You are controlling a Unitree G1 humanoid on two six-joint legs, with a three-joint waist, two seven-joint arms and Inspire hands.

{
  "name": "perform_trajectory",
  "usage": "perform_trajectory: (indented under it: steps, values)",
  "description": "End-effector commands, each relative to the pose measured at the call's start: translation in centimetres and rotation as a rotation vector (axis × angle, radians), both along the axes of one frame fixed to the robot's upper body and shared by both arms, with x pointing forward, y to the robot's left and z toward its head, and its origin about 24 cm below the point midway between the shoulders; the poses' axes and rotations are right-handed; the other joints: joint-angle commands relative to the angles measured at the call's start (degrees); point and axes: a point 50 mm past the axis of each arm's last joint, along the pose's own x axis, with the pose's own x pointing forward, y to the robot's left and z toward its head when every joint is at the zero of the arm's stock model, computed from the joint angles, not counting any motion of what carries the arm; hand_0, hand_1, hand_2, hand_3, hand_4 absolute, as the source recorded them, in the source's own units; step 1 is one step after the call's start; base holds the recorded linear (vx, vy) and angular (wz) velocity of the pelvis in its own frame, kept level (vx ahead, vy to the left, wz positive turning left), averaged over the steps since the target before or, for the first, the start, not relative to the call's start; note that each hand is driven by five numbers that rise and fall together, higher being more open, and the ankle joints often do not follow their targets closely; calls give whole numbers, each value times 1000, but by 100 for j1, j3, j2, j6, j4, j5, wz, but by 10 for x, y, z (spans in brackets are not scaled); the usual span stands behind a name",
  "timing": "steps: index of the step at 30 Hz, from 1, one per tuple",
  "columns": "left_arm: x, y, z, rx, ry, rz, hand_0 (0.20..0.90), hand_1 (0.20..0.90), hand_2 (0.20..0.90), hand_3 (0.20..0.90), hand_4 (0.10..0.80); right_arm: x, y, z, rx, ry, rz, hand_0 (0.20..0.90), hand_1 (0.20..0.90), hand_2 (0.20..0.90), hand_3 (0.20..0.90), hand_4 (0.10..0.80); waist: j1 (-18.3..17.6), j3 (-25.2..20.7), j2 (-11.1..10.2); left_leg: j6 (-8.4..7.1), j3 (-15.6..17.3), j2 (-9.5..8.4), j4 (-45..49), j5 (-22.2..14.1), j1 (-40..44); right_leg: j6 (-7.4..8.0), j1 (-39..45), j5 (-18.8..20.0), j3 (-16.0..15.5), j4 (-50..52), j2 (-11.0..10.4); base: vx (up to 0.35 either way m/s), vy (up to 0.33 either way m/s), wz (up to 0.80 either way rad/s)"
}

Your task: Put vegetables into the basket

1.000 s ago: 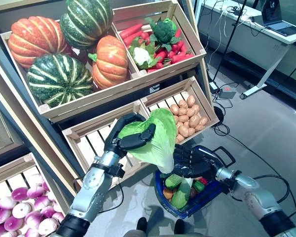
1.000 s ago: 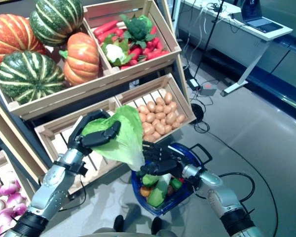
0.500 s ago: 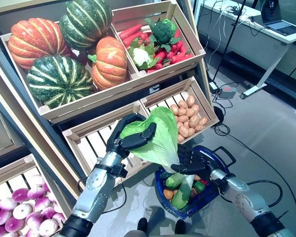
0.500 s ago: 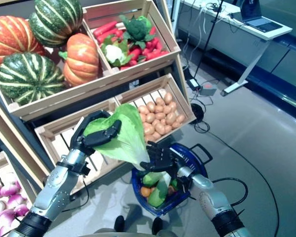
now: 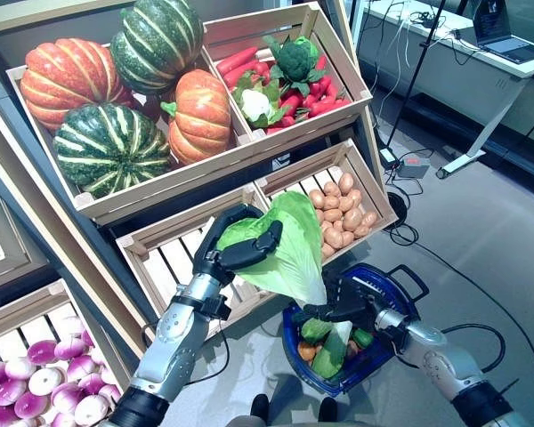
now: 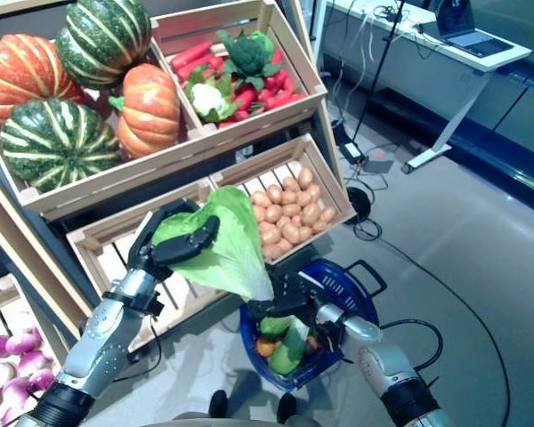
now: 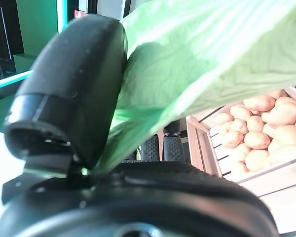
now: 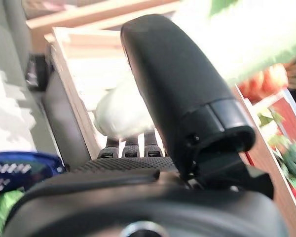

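- Left hand (image 5: 234, 251) grips a green cabbage (image 5: 289, 253): its thumb lies across the front of the leaves and its fingers curl behind them.
- In the left wrist view the thumb (image 7: 76, 94) presses on the pale green leaf (image 7: 197, 59), and potatoes (image 7: 256, 138) show behind it.
- The cabbage hangs with its narrow pale end pointing down, just above the blue basket (image 5: 387, 334).
- Right hand (image 5: 351, 302) is over the far part of the basket, below the cabbage tip, with its fingers reaching toward the pale stem.
- In the right wrist view the fingers (image 8: 126, 145) are straight and touch the white stem end (image 8: 118, 116); the thumb (image 8: 177, 84) stands apart from it, so the hand is not closed on anything.
- The basket is over the grey floor (image 5: 481, 222) and already contains green and orange vegetables (image 5: 325, 342).
- Behind the hands there is a wooden rack of crates (image 5: 249, 178).
- The top left crate holds orange and striped green pumpkins (image 5: 116, 142).
- The top right crate holds broccoli (image 5: 292, 55), cauliflower (image 5: 254, 100) and red vegetables.
- The crate behind the left hand shows bare slats (image 5: 173, 262); the crate beside it is the one with the potatoes.
- At lower left a crate holds purple and white bulbs (image 5: 36, 382).
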Motion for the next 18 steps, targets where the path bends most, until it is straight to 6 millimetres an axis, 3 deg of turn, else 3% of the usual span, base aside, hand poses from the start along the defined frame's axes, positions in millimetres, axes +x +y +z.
perform_trajectory:
  steps: [1, 12, 13, 14, 18]
  values:
    - [11, -14, 45, -97, -228, -131, 300, 300, 300, 300, 400, 15, 28, 34, 124, -148, 203, 900, 900, 900, 900, 800, 100, -473, -333, -61, 198, -22, 3, -189, -27, 287, 175, 24, -83, 9, -374, 0, 0, 0]
    - [6, -33, 47, -94, -241, -348, 300, 300, 300, 300, 400, 12, 33, 34, 130, -128, 315, 900, 900, 900, 900, 800, 63, -539, -324, -51, 242, -8, 3, -192, 10, 311, 178, 43, -16, 9, -363, 0, 0, 0]
    - [6, -34, 48, -91, -241, -353, 300, 300, 300, 300, 400, 12, 33, 34, 133, -129, 316, 707, 707, 707, 707, 671, 60, -541, -323, -50, 245, -7, 3, -192, 13, 311, 178, 45, -11, 9, -363, 0, 0, 0]
    - [6, -35, 48, -87, -238, -362, 300, 300, 300, 300, 400, 12, 33, 34, 137, -128, 315, 300, 300, 300, 300, 400, 55, -547, -319, -50, 245, -10, 3, -194, 21, 315, 183, 44, -7, 9, -363, 0, 0, 0]
    - [5, -37, 47, -73, -235, -392, 300, 300, 300, 300, 400, 11, 33, 34, 140, -129, 312, 300, 300, 300, 300, 400, 40, -566, -309, -42, 243, -20, 3, -208, 38, 328, 190, 49, 28, 9, -364, 0, 0, 0]
